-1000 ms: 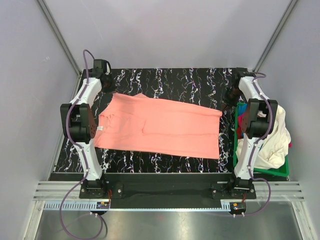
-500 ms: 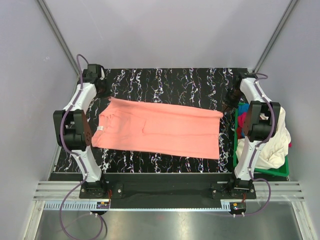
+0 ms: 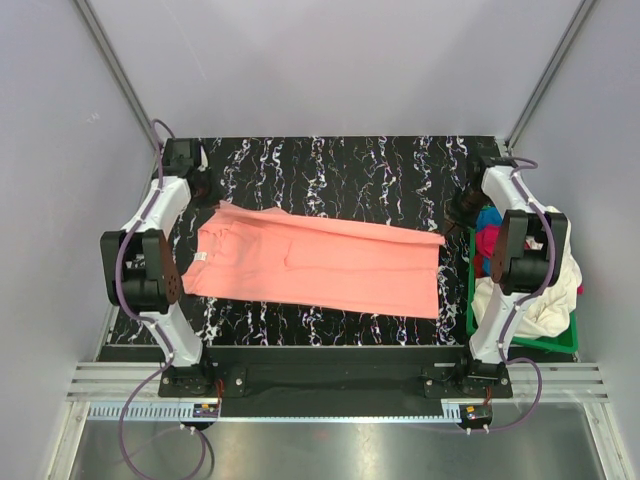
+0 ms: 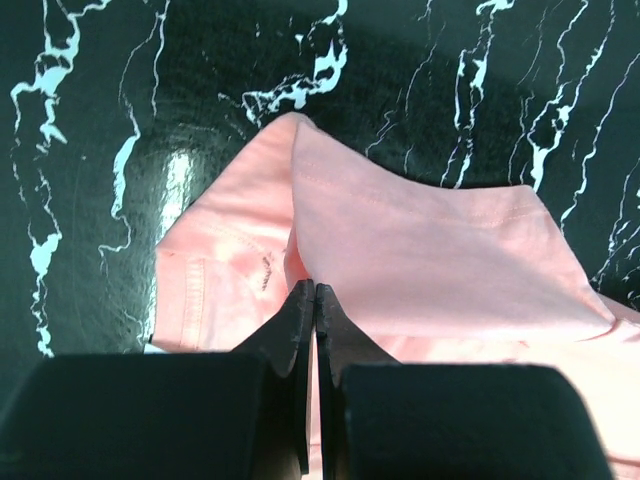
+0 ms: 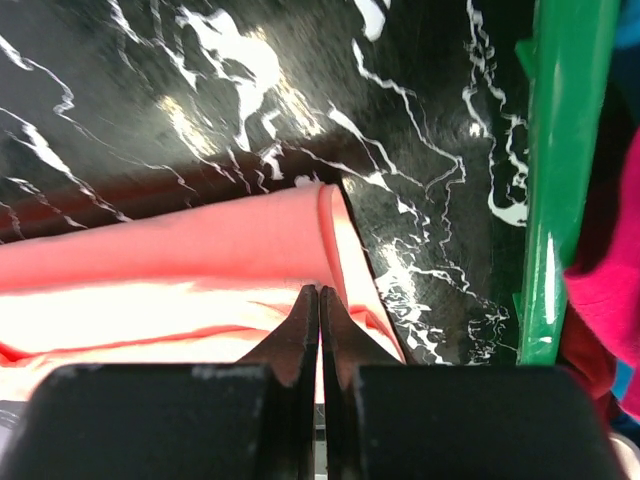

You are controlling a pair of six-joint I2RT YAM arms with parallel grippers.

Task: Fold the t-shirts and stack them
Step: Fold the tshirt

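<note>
The salmon-pink t-shirt [image 3: 320, 262] lies spread across the counter [image 3: 330, 165] with its far edge lifted. My left gripper [image 4: 312, 292] and right gripper [image 5: 319, 293] each pinch a far corner (jaws pressed together on the cloth). I judge the folding barely begun; the other t-shirts [image 3: 545, 290] wait in the basket [image 3: 470, 300].

walls [image 3: 330, 60]: plain grey | table [image 3: 350, 165]: black marble, white veins, glossy

Top camera looks down over the whole salmon-pink cloth t-shirt [image 3: 320, 260]; wrist cameras hang close above its opposite far corners.
</note>
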